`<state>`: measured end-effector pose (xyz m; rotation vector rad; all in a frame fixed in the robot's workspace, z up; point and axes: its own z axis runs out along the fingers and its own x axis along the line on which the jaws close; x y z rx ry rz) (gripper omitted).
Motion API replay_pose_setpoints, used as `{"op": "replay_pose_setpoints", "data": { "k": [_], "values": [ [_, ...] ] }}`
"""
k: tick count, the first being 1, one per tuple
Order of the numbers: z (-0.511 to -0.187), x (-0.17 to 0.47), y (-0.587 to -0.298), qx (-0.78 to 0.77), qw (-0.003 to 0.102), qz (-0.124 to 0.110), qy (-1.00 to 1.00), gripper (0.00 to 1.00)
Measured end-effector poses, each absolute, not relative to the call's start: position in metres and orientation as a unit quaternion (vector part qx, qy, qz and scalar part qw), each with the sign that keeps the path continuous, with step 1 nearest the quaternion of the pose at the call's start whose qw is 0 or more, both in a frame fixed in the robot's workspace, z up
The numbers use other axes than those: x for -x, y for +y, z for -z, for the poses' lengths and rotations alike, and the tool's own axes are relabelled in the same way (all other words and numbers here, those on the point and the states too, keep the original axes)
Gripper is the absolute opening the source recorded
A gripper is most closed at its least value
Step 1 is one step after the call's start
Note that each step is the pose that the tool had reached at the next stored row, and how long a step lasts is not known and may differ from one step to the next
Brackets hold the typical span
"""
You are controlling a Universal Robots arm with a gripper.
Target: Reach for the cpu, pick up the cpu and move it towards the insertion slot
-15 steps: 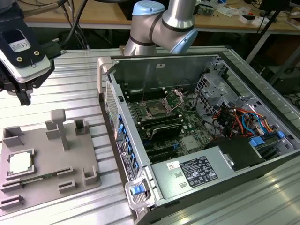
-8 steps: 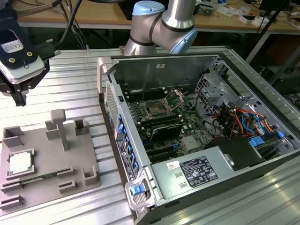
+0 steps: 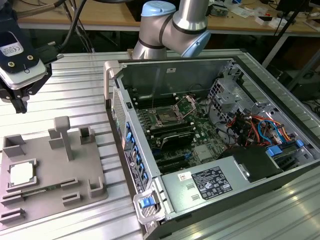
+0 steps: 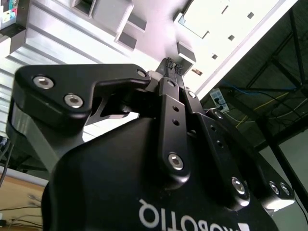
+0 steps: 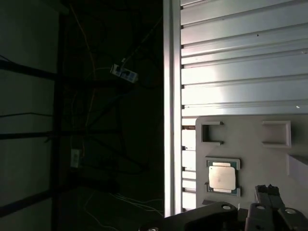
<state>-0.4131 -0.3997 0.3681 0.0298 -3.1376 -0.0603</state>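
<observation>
claw w/ fingers pressed together, gripping nothing, hangs above & apart from the cpu, which lies flat in its pocket on the grey fixture tray below.

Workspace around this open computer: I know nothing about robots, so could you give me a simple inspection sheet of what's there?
Surface: ribbed metal table, carrying a grey fixture tray and an open computer case.
Job's things: cpu lies flat in the tray; insertion slot sits on the board inside the case.
Clutter: upright posts standing on the tray.
Grippers: pincer shut, holding nothing, above the table and apart from the cpu.
Cables: red, blue and orange wires inside the case; black cables behind the table.
Surroundings: wooden bench behind.
</observation>
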Motion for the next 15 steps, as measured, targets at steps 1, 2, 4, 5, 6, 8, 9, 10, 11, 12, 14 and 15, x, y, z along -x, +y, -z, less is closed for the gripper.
{"op": "replay_pose_setpoints", "data": {
  "k": [1,2,4,5,6,8,9,10,11,12,14,15],
  "values": [
    [-0.368,0.415,-0.4,-0.01,0.002,0.019,-1.0,0.11],
    [-0.368,0.415,-0.4,-0.009,0.002,0.02,-1.0,0.11],
    [-0.368,0.418,-0.4,-0.01,0.002,0.02,-1.0,0.11],
    [-0.368,0.419,-0.4,-0.01,0.002,0.02,-1.0,0.11],
    [-0.368,0.421,-0.4,-0.01,0.002,0.02,-1.0,0.11],
    [-0.368,0.425,-0.4,-0.01,0.002,0.02,-1.0,0.11],
    [-0.368,0.426,-0.4,-0.01,0.002,0.02,-1.0,0.17],
    [-0.368,0.427,-0.4,-0.009,0.002,0.02,-1.0,0.17],
    [-0.368,0.428,-0.4,-0.01,0.002,0.02,-1.0,0.24],
    [-0.367,0.429,-0.4,-0.01,0.002,0.02,-1.0,0.24],
    [-0.365,0.43,-0.4,-0.009,0.003,0.02,-1.0,0.25],
    [-0.363,0.433,-0.4,-0.009,0.003,0.02,-1.0,0.25]
  ]
}}
